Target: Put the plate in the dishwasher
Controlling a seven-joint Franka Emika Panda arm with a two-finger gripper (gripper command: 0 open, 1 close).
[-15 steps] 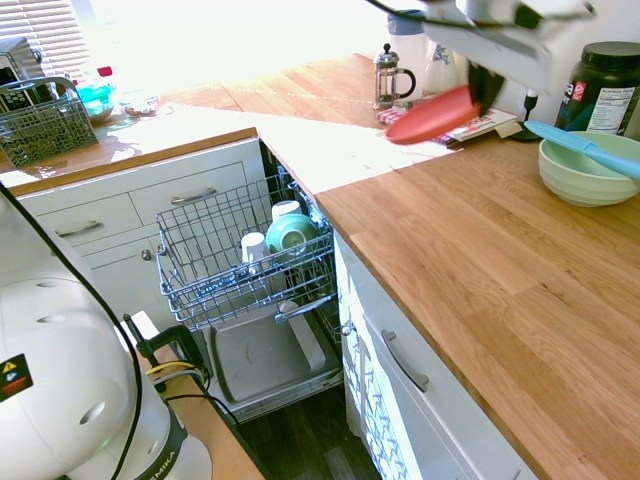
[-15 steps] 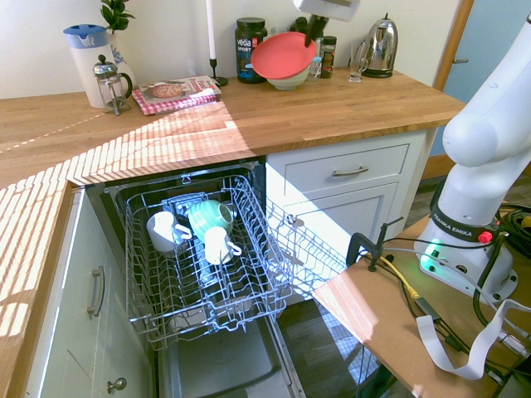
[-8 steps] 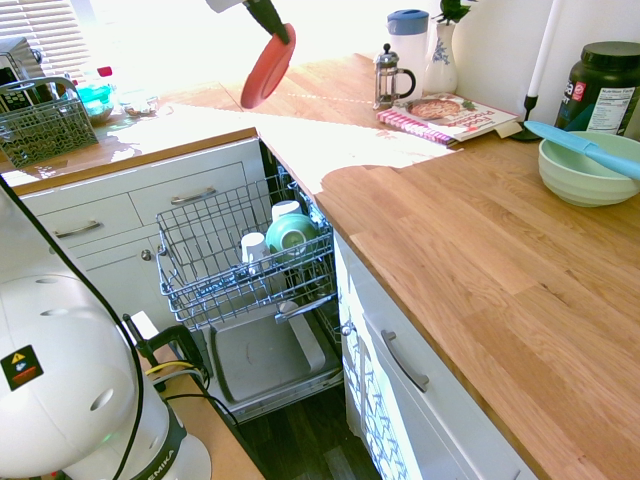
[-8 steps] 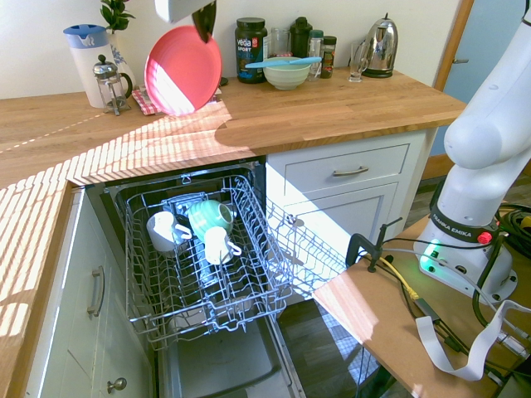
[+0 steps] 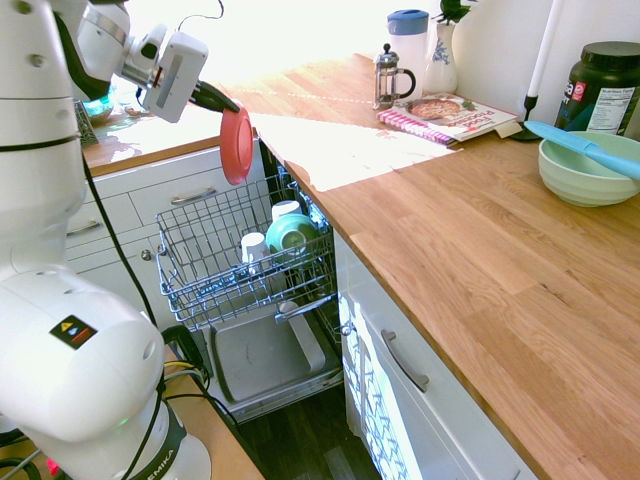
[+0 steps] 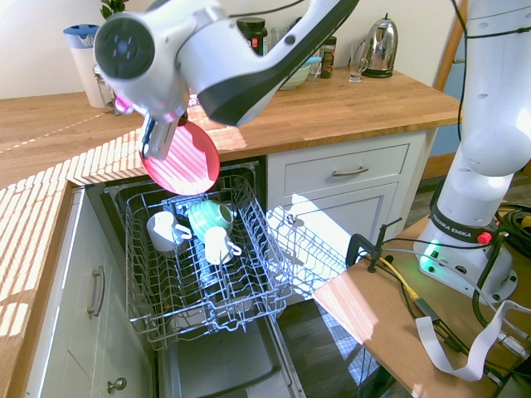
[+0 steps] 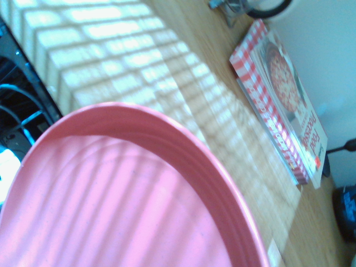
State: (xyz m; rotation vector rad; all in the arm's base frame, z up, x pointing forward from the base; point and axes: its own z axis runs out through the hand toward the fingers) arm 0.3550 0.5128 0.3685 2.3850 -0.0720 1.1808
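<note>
The coral-red plate hangs on edge in the air, held by its top rim in my gripper, which is shut on it. It hovers above the back of the pulled-out wire rack of the open dishwasher. From the other side the plate shows its face, over the rack just behind the mugs. Up close in the wrist view the plate fills the lower frame, with the wooden counter beyond it.
In the rack sit two white mugs and a green cup. The lowered dishwasher door lies under the rack. On the counter stand a pale green bowl, a cookbook, a French press and a dark wire basket.
The arm has swung the plate off the counter, leftward and down, and turned it from near flat to on edge; it now hangs over the dishwasher rack.
</note>
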